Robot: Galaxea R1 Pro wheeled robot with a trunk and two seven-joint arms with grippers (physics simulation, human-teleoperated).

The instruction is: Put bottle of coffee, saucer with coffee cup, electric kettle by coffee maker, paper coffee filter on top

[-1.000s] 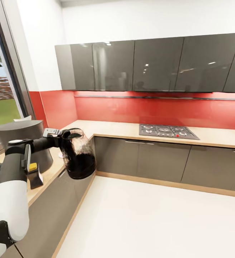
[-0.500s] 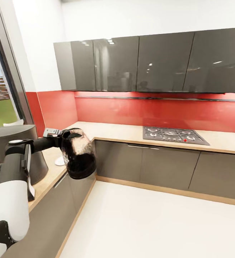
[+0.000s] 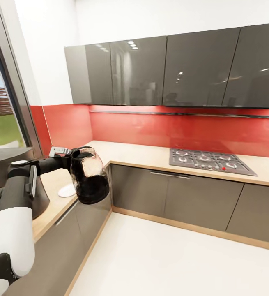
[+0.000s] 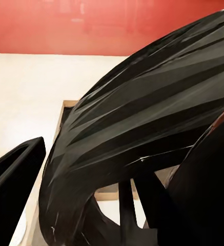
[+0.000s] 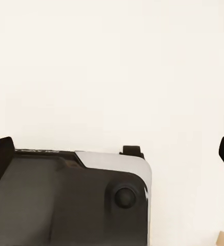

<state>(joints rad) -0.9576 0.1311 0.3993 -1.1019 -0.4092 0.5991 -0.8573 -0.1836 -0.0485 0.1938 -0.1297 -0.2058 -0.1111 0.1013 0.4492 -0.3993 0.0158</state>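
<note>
The electric kettle [image 3: 89, 181] was held up in the air by the left gripper [image 3: 68, 159], its jaws closed on the kettle's upper part at the handle side, though the contact itself was hard to make out. The kettle hung just beyond the jaws, over the front edge of the bench [image 3: 146, 154], tilted somewhat; whether anything was inside its smoky glass could not be told. In the left wrist view the kettle's dark ribbed body [image 4: 142, 133] was seen pressed close to the camera, with one black finger [image 4: 14, 179] beside it.

Below and behind the jaws, a small white saucer [image 3: 66, 190] lay flat on the bench, partly hidden by the kettle. A large dark grey rounded object [image 3: 3, 164] — cut off by the arm and the frame edge — stood on the bench nearer the window [image 3: 3, 107]. A gas hob [image 3: 210, 160] was set into the bench well apart from the jaws.

The right gripper's fingertips [image 5: 0, 154] were seen only at the edges of the right wrist view, spread wide with nothing between them, over a pale floor [image 5: 112, 66] and part of the robot's base [image 5: 65, 200].
</note>
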